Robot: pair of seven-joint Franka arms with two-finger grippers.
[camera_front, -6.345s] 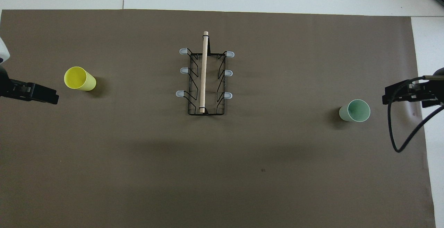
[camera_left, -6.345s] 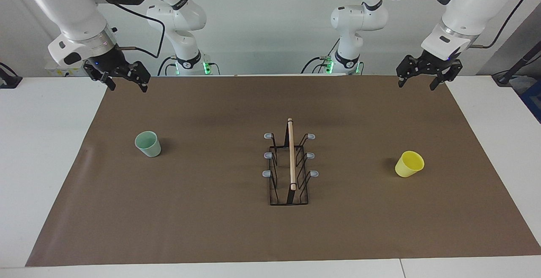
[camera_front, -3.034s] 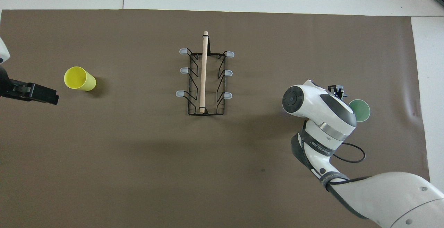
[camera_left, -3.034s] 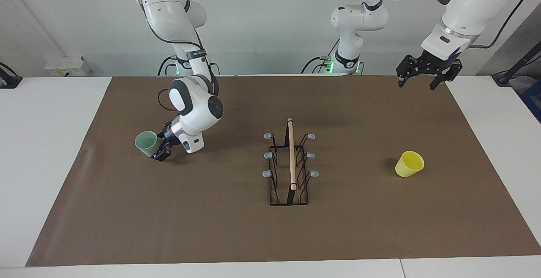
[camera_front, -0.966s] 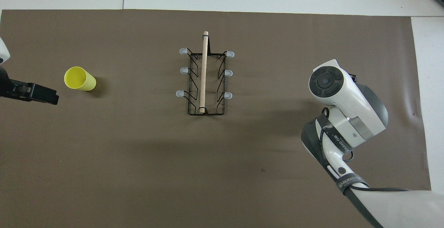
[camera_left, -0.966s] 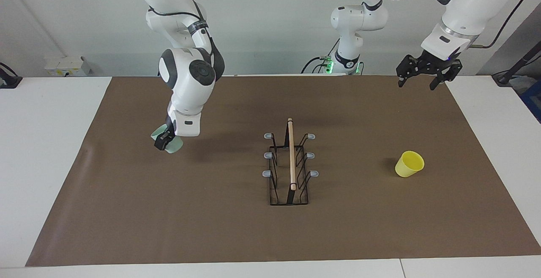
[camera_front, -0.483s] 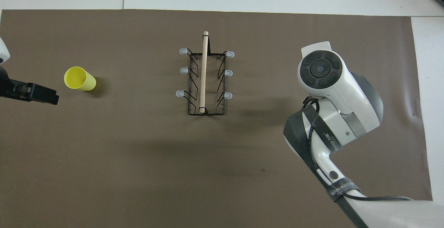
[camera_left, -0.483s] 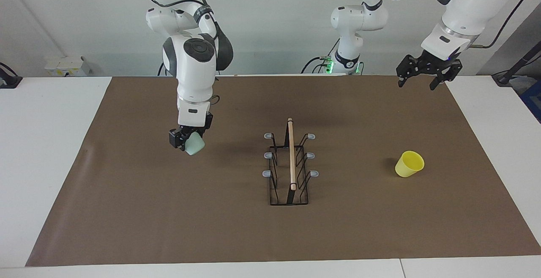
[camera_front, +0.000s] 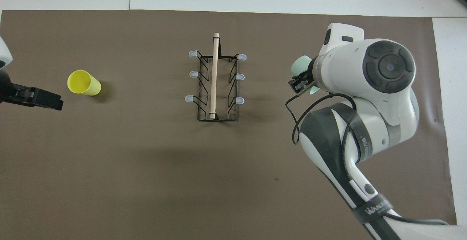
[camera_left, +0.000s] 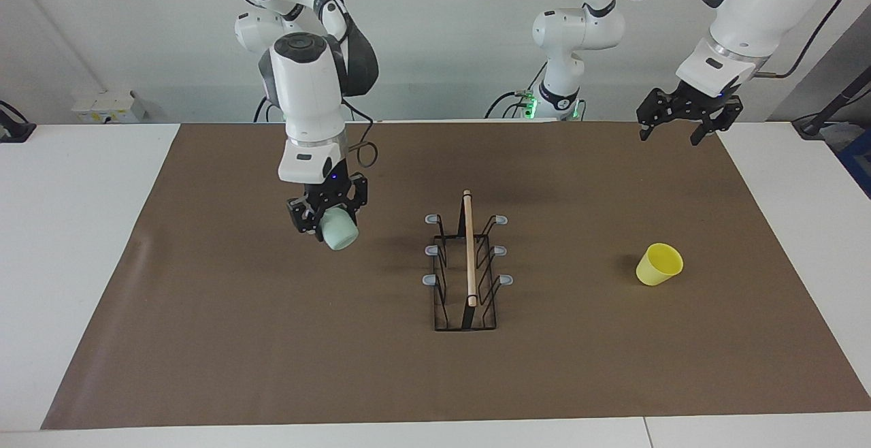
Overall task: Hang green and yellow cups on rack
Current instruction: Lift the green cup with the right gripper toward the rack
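Tilting base-down toward the rack (camera_left: 467,264), green cup (camera_left: 338,231) hangs gripped.

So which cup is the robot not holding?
Find the black wire rack in the middle of the brown mat. Toward the left arm's end of the table, one cup stands alone on the mat. It is the yellow cup; the green cup hangs in the right gripper.

White table (camera_left: 81,244), brown mat (camera_left: 272,339), rack (camera_left: 467,278) & yellow cup (camera_left: 659,264) on it
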